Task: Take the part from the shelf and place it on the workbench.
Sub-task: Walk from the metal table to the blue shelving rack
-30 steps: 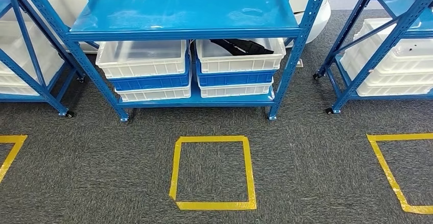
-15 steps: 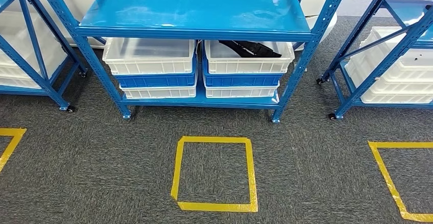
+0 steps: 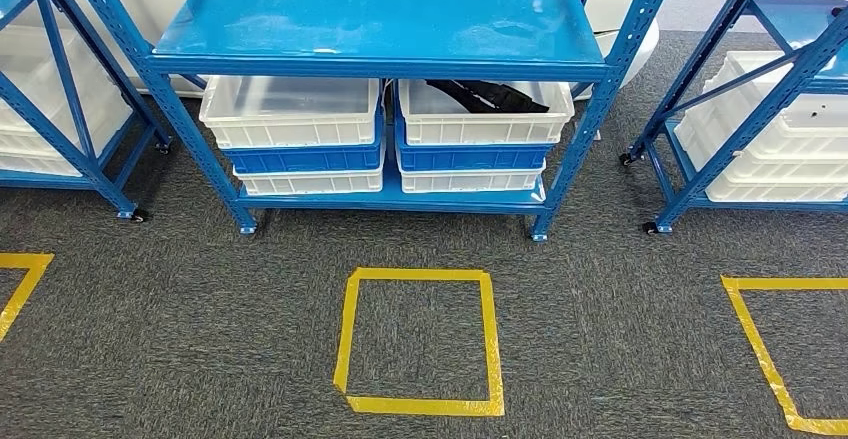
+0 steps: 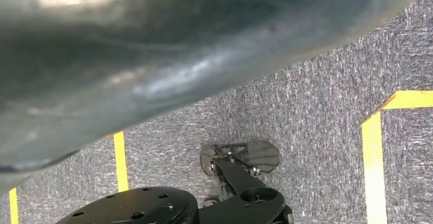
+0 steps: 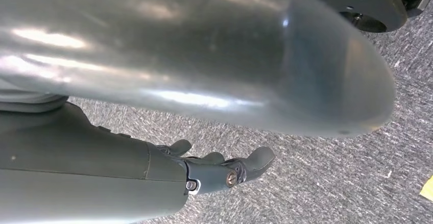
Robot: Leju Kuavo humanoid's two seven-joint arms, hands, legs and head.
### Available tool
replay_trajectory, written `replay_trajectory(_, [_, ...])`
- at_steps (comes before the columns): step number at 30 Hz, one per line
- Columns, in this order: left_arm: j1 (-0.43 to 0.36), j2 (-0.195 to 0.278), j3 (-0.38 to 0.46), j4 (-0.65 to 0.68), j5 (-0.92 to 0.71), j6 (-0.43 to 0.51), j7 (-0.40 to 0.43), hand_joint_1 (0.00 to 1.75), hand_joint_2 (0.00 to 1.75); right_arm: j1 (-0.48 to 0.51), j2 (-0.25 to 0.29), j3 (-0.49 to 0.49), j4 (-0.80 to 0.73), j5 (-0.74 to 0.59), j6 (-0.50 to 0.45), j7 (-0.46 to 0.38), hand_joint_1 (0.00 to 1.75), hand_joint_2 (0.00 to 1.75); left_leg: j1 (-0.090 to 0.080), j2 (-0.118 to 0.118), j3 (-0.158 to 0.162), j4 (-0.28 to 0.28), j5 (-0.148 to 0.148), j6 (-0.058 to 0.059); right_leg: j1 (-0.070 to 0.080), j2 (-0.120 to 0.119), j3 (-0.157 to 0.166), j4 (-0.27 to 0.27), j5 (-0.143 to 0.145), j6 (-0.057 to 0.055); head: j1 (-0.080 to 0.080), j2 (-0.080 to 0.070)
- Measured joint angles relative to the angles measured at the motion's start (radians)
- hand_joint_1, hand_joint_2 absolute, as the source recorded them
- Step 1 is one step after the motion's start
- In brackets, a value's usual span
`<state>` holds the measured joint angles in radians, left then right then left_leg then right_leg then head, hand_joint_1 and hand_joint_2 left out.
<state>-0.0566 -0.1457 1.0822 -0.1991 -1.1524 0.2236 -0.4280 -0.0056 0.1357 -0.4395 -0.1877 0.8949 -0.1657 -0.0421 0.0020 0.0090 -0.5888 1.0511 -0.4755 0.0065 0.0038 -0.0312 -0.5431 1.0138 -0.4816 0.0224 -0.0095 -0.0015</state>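
Approach step: black part (image 3: 487,92) lies in upper right white plastic bin (image 3: 485,115) under blue steel shelf (image 3: 380,21). Right hand (image 5: 224,169) hangs empty, fingers loosely spread; left hand's state can't be told. Stop square-on, then reach in low under the shelf.

The long black part (image 3: 487,92) is lying in the upper right white plastic bin (image 3: 484,114), its far end hiding under the blue metal shelf board (image 3: 380,21). The grey right hand (image 5: 224,170) is showing partly past a blurred silver cover; its fingers are hanging loosely, holding nothing.
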Motion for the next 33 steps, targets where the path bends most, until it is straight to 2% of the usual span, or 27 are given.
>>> replay_trajectory(6, [0.0, 0.0, 0.0, 0.0, 0.0, 0.0, 0.0, 0.0, 0.0, 0.0, 0.0, 0.0, 0.0, 0.0, 0.002, 0.0, 0.0, 0.0, -0.004, 0.0, 0.0, 0.001, -0.002, 0.006, -0.004, 0.0, 0.0, 0.0, 0.001, 0.003, 0.0, 0.0])
replay_trajectory(8, [0.0, 0.001, 0.0, 0.0, 0.0, 0.0, 0.0, 0.0, 0.0, -0.001, 0.001, 0.0, 0.0, 0.0, 0.002, 0.0, 0.0, 0.0, -0.007, -0.001, -0.001, -0.002, -0.002, 0.011, -0.006, -0.002, 0.001, -0.002, 0.001, 0.007, 0.0, 0.0])
replay_trajectory(10, [0.0, 0.0, 0.0, 0.0, 0.0, 0.0, 0.0, 0.0, 0.0, -0.001, 0.001, 0.0, 0.0, 0.0, 0.002, 0.001, 0.0, 0.0, -0.001, -0.002, 0.006, -0.016, 0.004, 0.021, -0.006, 0.002, -0.006, 0.01, -0.007, 0.013, 0.0, 0.0])
replay_trajectory(12, [-0.002, -0.001, 0.0, 0.0, 0.0, 0.001, 0.0, 0.0, 0.0, -0.001, 0.0, 0.0, 0.0, 0.0, 0.002, 0.001, 0.0, 0.0, 0.007, -0.005, 0.013, -0.028, 0.01, 0.031, -0.008, 0.014, -0.045, 0.088, -0.042, 0.013, 0.004, 0.0])
replay_trajectory(14, [-0.002, -0.001, 0.0, 0.0, 0.0, 0.001, 0.0, 0.0, 0.0, 0.0, 0.0, 0.0, 0.0, 0.0, 0.002, 0.001, 0.0, 0.0, 0.008, -0.009, 0.012, -0.03, 0.01, 0.034, -0.014, 0.024, -0.113, 0.217, -0.09, 0.011, 0.008, 0.0])
replay_trajectory(15, [-0.002, -0.001, 0.0, 0.0, 0.0, 0.001, 0.0, 0.0, 0.0, 0.002, -0.001, 0.0, 0.0, 0.0, 0.002, 0.001, 0.0, 0.0, 0.008, -0.012, 0.012, -0.029, 0.01, 0.033, -0.019, 0.026, -0.139, 0.262, -0.101, 0.015, 0.008, 0.0])
replay_trajectory(16, [-0.002, -0.002, 0.0, 0.0, 0.0, 0.0, -0.001, 0.0, 0.0, 0.003, -0.001, 0.0, 0.0, 0.0, 0.002, 0.001, 0.0, 0.0, 0.01, -0.015, 0.012, -0.029, 0.009, 0.031, -0.024, 0.026, -0.149, 0.273, -0.098, 0.023, 0.008, 0.0])
replay_trajectory(17, [-0.001, -0.002, 0.0, 0.0, 0.0, 0.0, -0.001, 0.0, 0.0, 0.004, -0.001, 0.0, 0.0, 0.0, 0.002, 0.002, 0.0, 0.0, 0.012, -0.019, 0.013, -0.029, 0.008, 0.028, -0.03, 0.026, -0.139, 0.245, -0.079, 0.035, 0.008, 0.0])
replay_trajectory(19, [-0.001, -0.003, 0.0, 0.0, 0.0, 0.0, -0.002, 0.0, 0.0, 0.005, -0.001, 0.0, 0.0, 0.0, 0.002, 0.002, 0.0, 0.0, 0.015, -0.026, 0.017, -0.026, 0.003, 0.014, -0.044, 0.026, -0.079, 0.114, -0.023, 0.064, 0.01, 0.0])
replay_trajectory(20, [-0.001, -0.002, 0.0, 0.0, 0.0, 0.0, -0.003, 0.0, 0.0, 0.004, 0.0, 0.0, 0.0, 0.0, 0.002, 0.002, 0.0, 0.0, 0.015, -0.029, 0.018, -0.024, -0.001, 0.005, -0.047, 0.029, -0.051, 0.057, -0.003, 0.068, 0.013, 0.0])
replay_trajectory(21, [-0.001, -0.002, 0.0, -0.001, 0.0, 0.001, -0.004, 0.0, 0.0, 0.004, 0.001, 0.0, 0.0, 0.0, 0.002, 0.002, 0.0, 0.0, 0.013, -0.03, 0.02, -0.023, -0.004, -0.004, -0.048, 0.031, -0.032, 0.021, 0.006, 0.065, 0.013, 0.0])
replay_trajectory(22, [-0.001, -0.001, 0.0, -0.001, 0.0, 0.001, -0.004, 0.0, 0.0, 0.004, 0.002, 0.0, 0.0, 0.0, 0.002, 0.002, 0.0, 0.0, 0.011, -0.031, 0.021, -0.024, -0.006, -0.012, -0.045, 0.034, -0.025, 0.01, 0.006, 0.056, 0.014, 0.0])
replay_trajectory(24, [-0.001, -0.002, 0.0, -0.001, 0.0, 0.001, -0.006, 0.0, 0.0, 0.004, 0.0, 0.0, 0.0, 0.0, 0.002, 0.002, 0.0, 0.0, 0.016, -0.031, 0.025, -0.027, -0.008, -0.023, -0.04, 0.036, -0.019, 0.009, 0.005, 0.033, 0.01, 0.0])
replay_trajectory(26, [-0.001, -0.002, 0.0, -0.001, 0.0, 0.001, -0.007, 0.0, 0.0, 0.005, 0.0, 0.0, 0.0, 0.001, 0.001, 0.002, 0.0, 0.0, 0.022, -0.023, 0.015, 0.007, -0.026, -0.029, -0.04, 0.035, -0.01, 0.007, 0.0, 0.016, 0.008, 0.0])
replay_trajectory(27, [-0.001, -0.002, 0.0, -0.001, 0.0, 0.001, -0.007, 0.0, 0.0, 0.005, -0.001, 0.0, 0.0, 0.002, 0.001, 0.002, 0.0, 0.0, 0.023, -0.019, -0.006, 0.055, -0.047, -0.03, -0.04, 0.035, -0.003, 0.006, -0.003, 0.008, 0.007, 0.0])
replay_trajectory(29, [0.0, -0.002, 0.001, -0.001, 0.0, 0.001, -0.009, 0.0, 0.0, 0.005, -0.001, 0.0, 0.0, 0.003, 0.001, 0.002, 0.0, 0.0, 0.022, -0.015, -0.078, 0.192, -0.098, -0.029, -0.032, 0.031, 0.01, 0.006, -0.013, -0.007, 0.005, 0.0])
replay_trajectory(30, [0.001, -0.003, 0.001, -0.001, 0.0, 0.001, -0.009, 0.0, 0.0, 0.005, -0.001, 0.0, 0.0, 0.004, 0.001, 0.002, 0.0, 0.0, 0.022, -0.014, -0.113, 0.248, -0.111, -0.028, -0.028, 0.03, 0.017, 0.006, -0.019, -0.013, 0.005, 0.0])
replay_trajectory(31, [0.002, -0.003, 0.001, -0.001, 0.0, 0.001, -0.009, 0.0, 0.0, 0.005, -0.001, 0.0, 0.0, 0.005, 0.001, 0.002, 0.0, 0.0, 0.022, -0.014, -0.135, 0.275, -0.106, -0.026, -0.025, 0.03, 0.025, 0.006, -0.025, -0.016, 0.005, 0.0])
replay_trajectory(32, [0.003, -0.004, 0.001, -0.001, 0.0, 0.001, -0.009, 0.0, 0.0, 0.005, -0.001, 0.0, 0.0, 0.005, 0.001, 0.002, 0.0, 0.0, 0.021, -0.014, -0.14, 0.263, -0.081, -0.023, -0.023, 0.031, 0.035, 0.006, -0.031, -0.017, 0.005, 0.0])
replay_trajectory(33, [0.003, -0.004, 0.001, -0.001, 0.0, 0.001, -0.009, 0.0, 0.0, 0.005, -0.001, 0.0, 0.0, 0.006, 0.001, 0.003, 0.0, 0.0, 0.021, -0.014, -0.126, 0.215, -0.041, -0.018, -0.023, 0.033, 0.046, 0.006, -0.039, -0.016, 0.005, 0.0])
